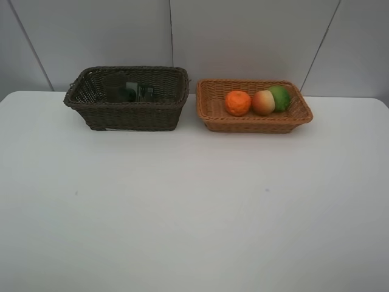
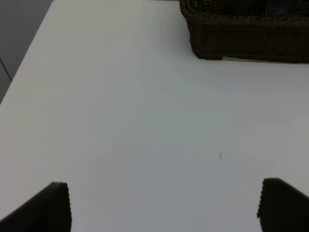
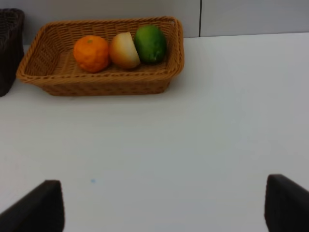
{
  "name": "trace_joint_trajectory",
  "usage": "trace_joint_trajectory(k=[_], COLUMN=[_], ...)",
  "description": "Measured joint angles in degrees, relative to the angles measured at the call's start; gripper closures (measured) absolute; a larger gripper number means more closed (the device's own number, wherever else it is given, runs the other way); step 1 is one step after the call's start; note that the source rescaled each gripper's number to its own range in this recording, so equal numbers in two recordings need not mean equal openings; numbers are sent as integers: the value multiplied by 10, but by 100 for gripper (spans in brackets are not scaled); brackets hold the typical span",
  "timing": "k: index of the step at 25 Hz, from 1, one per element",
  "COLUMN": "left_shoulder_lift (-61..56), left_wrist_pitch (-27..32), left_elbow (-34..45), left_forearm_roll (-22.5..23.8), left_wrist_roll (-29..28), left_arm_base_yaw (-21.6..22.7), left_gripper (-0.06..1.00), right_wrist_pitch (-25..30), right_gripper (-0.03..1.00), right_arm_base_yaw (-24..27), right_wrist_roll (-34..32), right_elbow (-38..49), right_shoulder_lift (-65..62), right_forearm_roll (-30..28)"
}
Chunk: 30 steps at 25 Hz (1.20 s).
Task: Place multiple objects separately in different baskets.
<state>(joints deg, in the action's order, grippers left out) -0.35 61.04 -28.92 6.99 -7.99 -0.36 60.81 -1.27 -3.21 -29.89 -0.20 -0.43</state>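
Note:
The light orange-tan basket [image 1: 209, 106] stands at the back right and holds the orange mandarin [image 1: 237, 103], the red-yellow peach [image 1: 262, 102] and the green oval fruit [image 1: 280, 97] in a row. The right wrist view shows the same basket [image 3: 99, 84], mandarin [image 3: 91, 53], peach [image 3: 124, 50] and green fruit [image 3: 150, 43]. The dark brown basket [image 1: 130, 115] stands at the back left, with the translucent cup [image 1: 114, 86] and dark bottle shapes [image 1: 135, 93] dimly seen inside; the pink bottle cannot be made out. My left gripper [image 2: 164, 208] and right gripper [image 3: 164, 208] are open, empty, and well in front of the baskets.
The white table [image 1: 194, 207] stretches in front of both baskets. A grey panelled wall [image 1: 243, 36] stands right behind them. A corner of the dark basket [image 2: 241, 34] shows in the left wrist view. Neither arm shows in the high view.

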Motion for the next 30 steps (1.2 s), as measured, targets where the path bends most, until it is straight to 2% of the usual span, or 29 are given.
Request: trace_joint_trajectory(k=[30], left_shoulder_lift=[0], left_wrist_pitch=[0], left_elbow=[0], left_forearm_roll=[0], left_wrist_roll=[0], left_arm_base_yaw=[0], left_gripper=[-6], right_wrist_pitch=[0], right_gripper=[7], right_arm_base_yaw=[0], right_wrist_roll=[0], right_elbow=[0], right_shoulder_lift=[0], right_forearm_roll=[0])
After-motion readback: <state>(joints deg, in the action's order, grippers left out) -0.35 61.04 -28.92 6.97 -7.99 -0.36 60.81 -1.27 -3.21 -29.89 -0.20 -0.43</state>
